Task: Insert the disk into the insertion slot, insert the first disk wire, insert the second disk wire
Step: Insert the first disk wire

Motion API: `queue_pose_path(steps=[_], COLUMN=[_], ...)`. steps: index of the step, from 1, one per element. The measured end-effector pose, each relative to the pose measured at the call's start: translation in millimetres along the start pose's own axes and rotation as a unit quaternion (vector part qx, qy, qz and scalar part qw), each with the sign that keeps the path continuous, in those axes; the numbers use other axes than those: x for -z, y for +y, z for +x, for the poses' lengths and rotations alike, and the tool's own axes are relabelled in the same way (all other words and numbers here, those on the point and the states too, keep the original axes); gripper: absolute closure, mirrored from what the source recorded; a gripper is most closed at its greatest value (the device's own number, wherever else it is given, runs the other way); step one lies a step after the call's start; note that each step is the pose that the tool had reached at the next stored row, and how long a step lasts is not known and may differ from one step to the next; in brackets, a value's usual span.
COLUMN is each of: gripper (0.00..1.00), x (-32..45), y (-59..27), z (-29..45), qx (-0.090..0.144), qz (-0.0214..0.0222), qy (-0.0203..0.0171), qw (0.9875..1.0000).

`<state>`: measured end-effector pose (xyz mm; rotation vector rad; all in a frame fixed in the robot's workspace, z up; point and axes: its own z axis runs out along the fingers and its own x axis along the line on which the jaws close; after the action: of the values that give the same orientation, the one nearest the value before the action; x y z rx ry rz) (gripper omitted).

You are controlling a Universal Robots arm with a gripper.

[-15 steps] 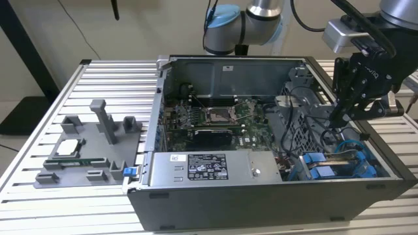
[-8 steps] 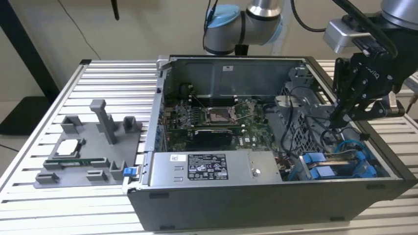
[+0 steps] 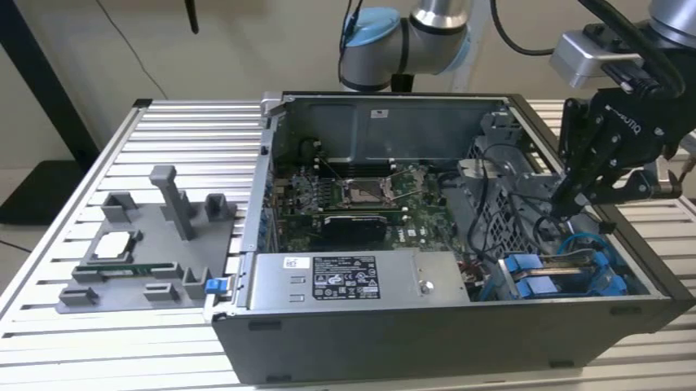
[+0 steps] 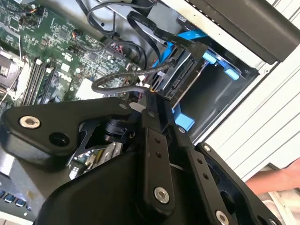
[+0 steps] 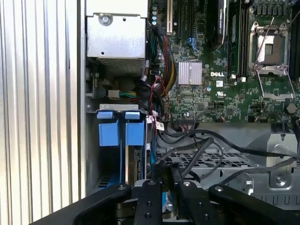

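Bright, even light; ribbed table glares white at the exterior view's left, computer case interior shadowed.

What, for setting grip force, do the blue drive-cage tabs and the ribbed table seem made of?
Blue drive-cage tabs: likely moulded plastic, matte; uniform saturated colour, rounded edges. Ribbed table: probably aluminium, satin silver; straight parallel extruded-looking slats with a soft sheen.

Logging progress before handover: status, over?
Gripper shut on black braided wire. Silver hard drive in blue caddy sits in grey metal cage. Loose black cables alongside.
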<state>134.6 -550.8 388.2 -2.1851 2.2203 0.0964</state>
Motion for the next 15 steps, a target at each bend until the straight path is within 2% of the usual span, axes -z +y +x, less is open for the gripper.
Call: queue_pose_path(steps=[3,7,12,15], gripper=[1.00,1.00,1.00,1.00], x=[0.0,-0.3,-2.8,-4.8], y=[-3.5,-7.9,-12.2,-13.2], z=[2.5,6.2,12.3,19.0], qx=[0.000,-0.001,-0.002,-0.002], qz=[-0.0077,-0.0207,-0.0278,-0.0287], qy=[0.0001,0.0003,0.0004,-0.0012], qw=[1.0000,0.9998,0.9996,0.9996])
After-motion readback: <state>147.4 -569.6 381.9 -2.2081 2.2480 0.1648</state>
